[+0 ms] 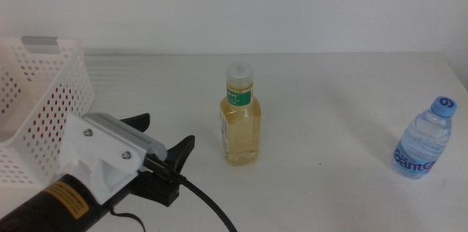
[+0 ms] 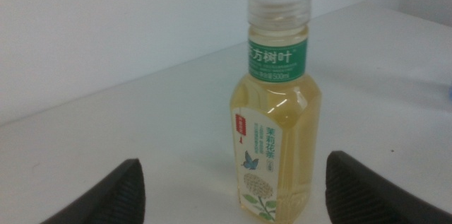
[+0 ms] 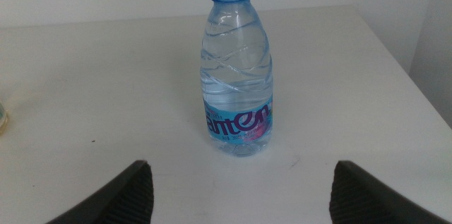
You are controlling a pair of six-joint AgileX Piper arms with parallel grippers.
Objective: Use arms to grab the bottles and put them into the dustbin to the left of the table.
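A clear bottle of yellow liquid (image 1: 240, 126) with a green label and white cap stands upright mid-table. My left gripper (image 1: 167, 135), on the arm with the white housing, is open just to its left and short of it. In the left wrist view the same bottle (image 2: 275, 125) stands a little ahead of that gripper (image 2: 234, 162), between its spread jaws. A blue-capped water bottle (image 1: 424, 140) stands upright at the right. The right wrist view shows this water bottle (image 3: 236, 75) ahead of my open right gripper (image 3: 239, 169). The white perforated dustbin (image 1: 36, 107) sits at the far left.
The off-white table (image 1: 329, 93) runs back to a white wall. Its right edge (image 3: 417, 90) lies close beside the water bottle. A black cable (image 1: 208, 203) trails from the left arm's housing toward the front edge.
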